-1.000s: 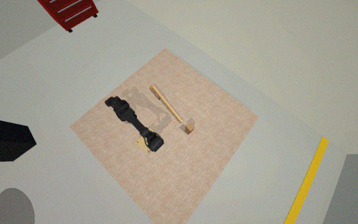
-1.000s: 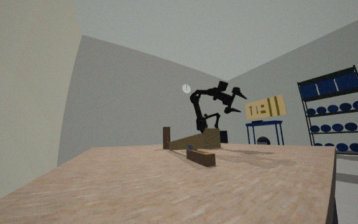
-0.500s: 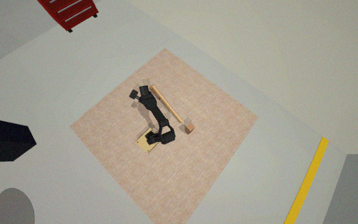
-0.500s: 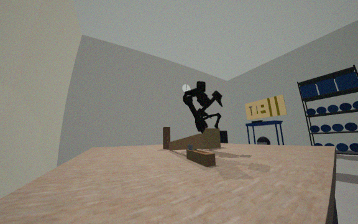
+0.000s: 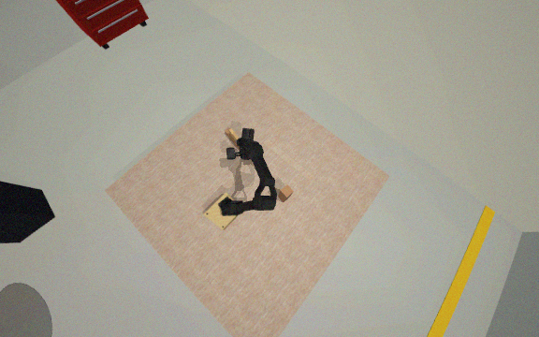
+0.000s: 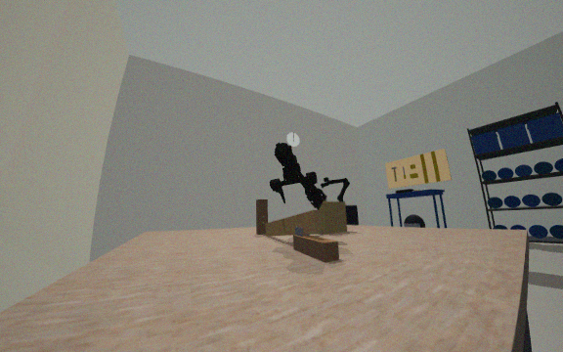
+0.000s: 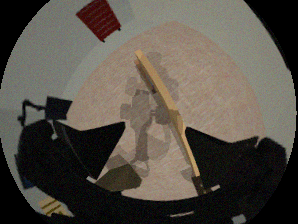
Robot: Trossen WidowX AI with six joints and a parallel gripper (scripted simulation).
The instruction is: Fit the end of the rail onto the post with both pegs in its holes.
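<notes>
Black parallel-jaw gripper (image 6: 280, 192) hangs above the table with fingers spread wide, holding nothing. Long pale wooden rail (image 7: 166, 107) lies slanted on the pinkish wood-grain table top (image 5: 307, 243), under the arm, one end by the dark short wooden post (image 6: 261, 216).

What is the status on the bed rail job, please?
Pincer open, empty, above the rail. Rail not on the post, near end down on the table. Nothing visibly in the way.

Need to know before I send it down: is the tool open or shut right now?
Open. The tool hangs above the rail with its fingers spread and nothing between them; in the wrist view the rail lies well below, untouched.
</notes>
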